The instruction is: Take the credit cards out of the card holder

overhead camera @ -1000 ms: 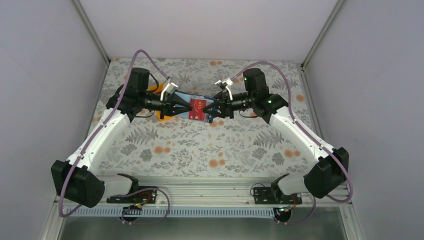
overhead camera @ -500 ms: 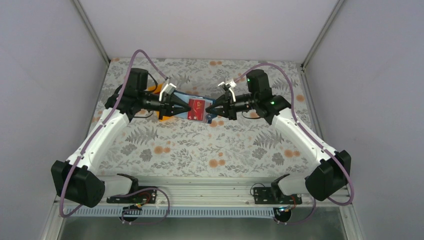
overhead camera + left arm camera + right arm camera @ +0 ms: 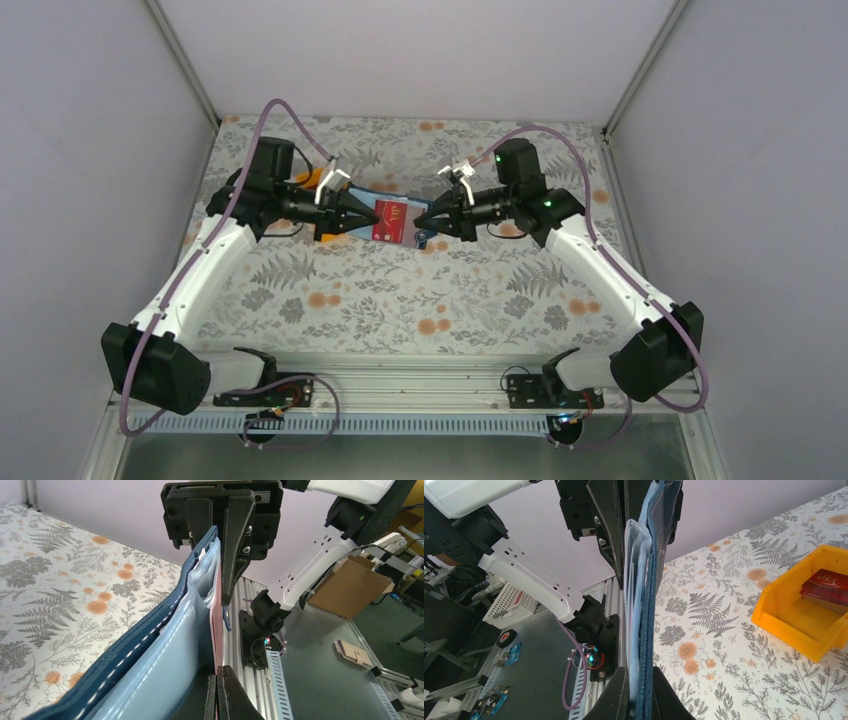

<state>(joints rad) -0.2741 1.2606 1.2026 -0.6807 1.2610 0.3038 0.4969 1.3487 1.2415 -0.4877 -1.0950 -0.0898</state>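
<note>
The blue card holder (image 3: 421,236) hangs open in the air between my two grippers. A red credit card (image 3: 392,221) lies against its inner pockets. My left gripper (image 3: 357,216) is shut on that card's left edge; in the left wrist view the thin red card (image 3: 218,625) runs edge-on from my left gripper (image 3: 218,674) beside the holder's pale blue pockets (image 3: 155,665). My right gripper (image 3: 426,222) is shut on the holder's right edge; in the right wrist view my right gripper (image 3: 641,680) pinches the card holder (image 3: 650,580).
An orange tray (image 3: 794,625) stands on the flowered table behind the left gripper, with red cards (image 3: 828,587) lying inside; a bit of the tray (image 3: 312,181) shows from above. The aluminium rail (image 3: 420,380) with both arm bases runs along the near edge.
My right gripper has closed onto the card holder's right edge. The left gripper, still gripping the red card, has shifted slightly to the left.
</note>
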